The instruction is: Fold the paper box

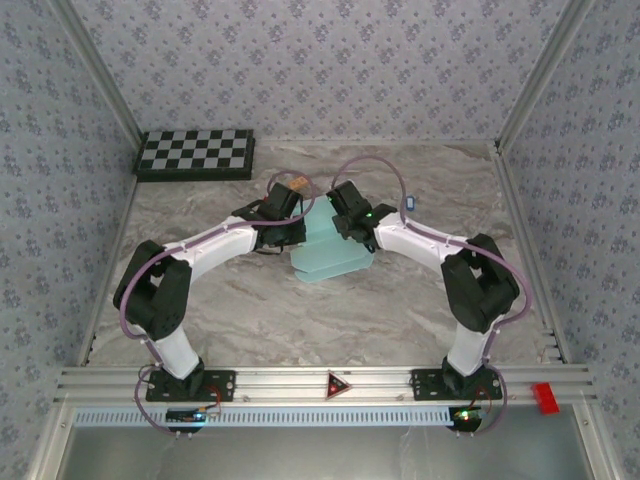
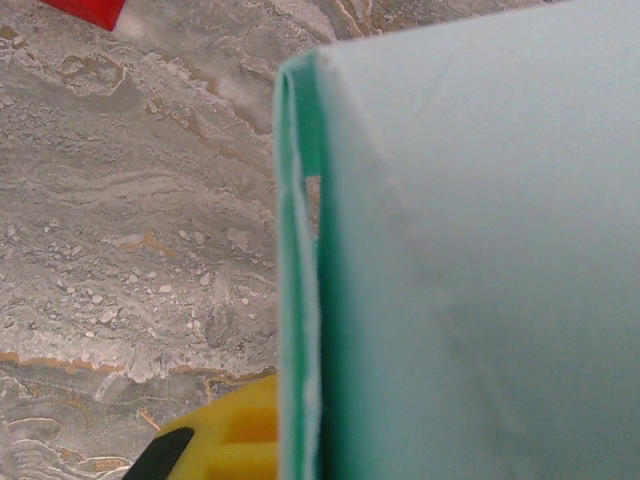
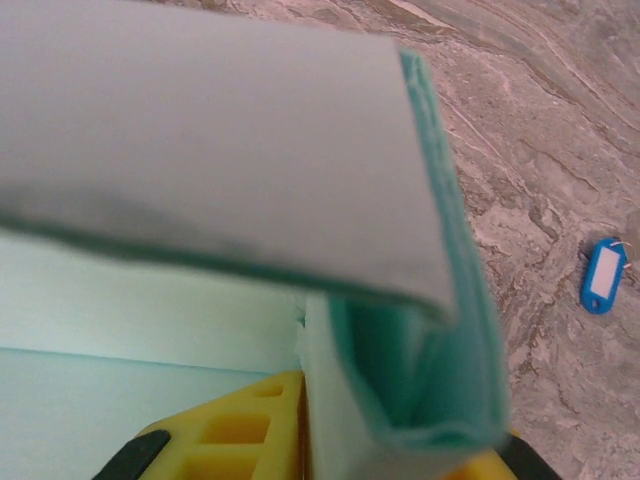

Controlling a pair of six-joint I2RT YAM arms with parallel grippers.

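Paper box [image 1: 335, 255] sits mid-desk [image 1: 250, 300], roughly half done I'd say. The walls at its 10 and 12 o'clock are up and doubled over, but the 6 o'clock part lies flat and nothing's closed yet. Left jaws are clenched on the 10 o'clock wall. Right jaws straddle a folded wall, can't tell if they're pinching.

The pale aqua thin-cardboard paper box [image 1: 335, 258] lies mid-table on the grey marbled table [image 1: 250, 310]; the left gripper [image 1: 290, 232] meets its left side, the right gripper [image 1: 342, 228] its rear right, a folded flap between that gripper's fingers [image 3: 235, 425]; the black-and-white checkerboard [image 1: 195, 153] sits far back left; the blue plastic key tag [image 1: 411, 202] lies behind and right of the box; the small red block [image 1: 545, 397] rests on the near metal rail [image 1: 330, 375], at its right end.
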